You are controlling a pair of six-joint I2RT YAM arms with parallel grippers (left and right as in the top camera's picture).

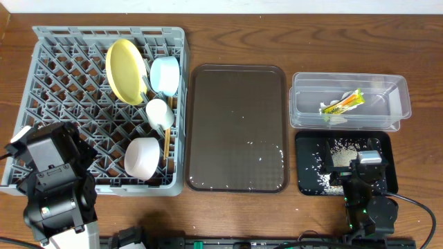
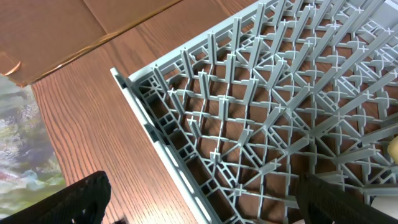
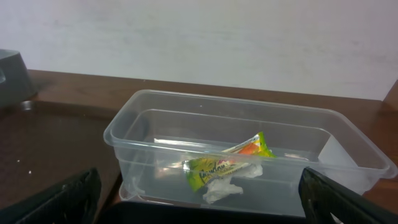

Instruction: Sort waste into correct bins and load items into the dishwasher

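The grey dishwasher rack (image 1: 69, 83) fills the left of the table. In it stand the yellow plate (image 1: 126, 70), light blue bowl (image 1: 165, 75), white cup (image 1: 159, 113), white bowl (image 1: 142, 158) and chopsticks (image 1: 167, 138). The green-and-yellow wrapper (image 1: 344, 104) and tissue (image 1: 337, 117) lie in the clear tub (image 1: 387, 86). Rice grains (image 1: 339, 146) are scattered in the black tray (image 1: 391, 176). My left gripper (image 2: 205, 208) hangs open over the rack's (image 2: 261, 112) near-left corner, holding nothing. My right gripper (image 3: 200, 208) is open and empty above the black tray, facing the tub (image 3: 155, 124) with wrapper (image 3: 227, 162) and tissue (image 3: 221, 186).
A dark brown serving tray (image 1: 239, 128) with a few stray grains lies between the rack and the bins. The left arm (image 1: 52, 180) covers the rack's front-left corner, and the right arm (image 1: 367, 187) stands at the black tray's near edge.
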